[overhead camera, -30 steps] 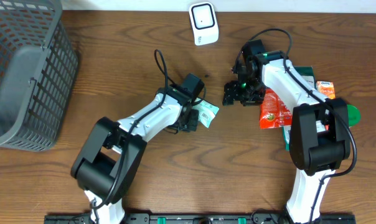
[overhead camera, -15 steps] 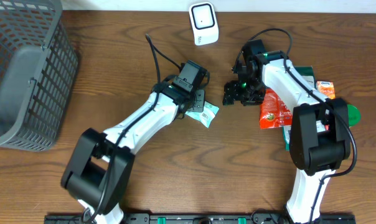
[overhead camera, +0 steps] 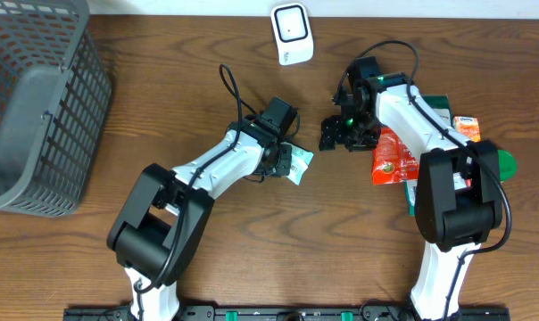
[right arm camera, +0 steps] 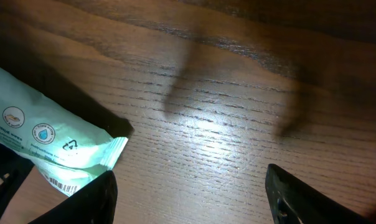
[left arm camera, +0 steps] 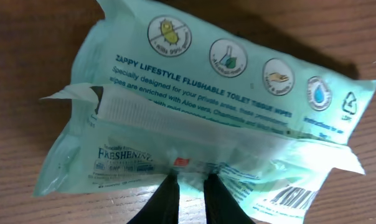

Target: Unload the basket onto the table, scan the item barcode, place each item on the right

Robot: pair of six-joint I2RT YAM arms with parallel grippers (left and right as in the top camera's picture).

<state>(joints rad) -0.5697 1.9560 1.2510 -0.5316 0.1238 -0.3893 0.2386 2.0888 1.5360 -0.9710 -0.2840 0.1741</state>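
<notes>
**Left tool is at the wipes pack at mid-desk**

The left tool (left arm camera: 187, 186) has its two black fingers pressed almost together. They are at the crinkled seam along the near edge of a mint-green plastic pack of flushable wipes (left arm camera: 219, 106). In the left wrist view a black-and-white barcode (left arm camera: 297, 198) shows at the pack's lower right corner.

From above, the pack sits in the middle of the brown wooden desk (overhead camera: 252, 259), just off the end of the left arm. One corner points toward the right tool (overhead camera: 341, 134). I cannot tell whether the pack rests on the wood or is raised off it.

The right tool is near the pack but apart from it. Its fingers are spread wide and hold nothing, with only bare wood between them. Its own camera catches the end of the pack and the barcode at lower left.

Just beside the right tool, a red foil snack pouch (overhead camera: 390, 156) lies partly under the right arm. A small white scanner (overhead camera: 292, 34) stands at the far edge of the desk, well apart from the pack. A grey plastic mesh basket (overhead camera: 29, 107) fills the far left corner.
</notes>
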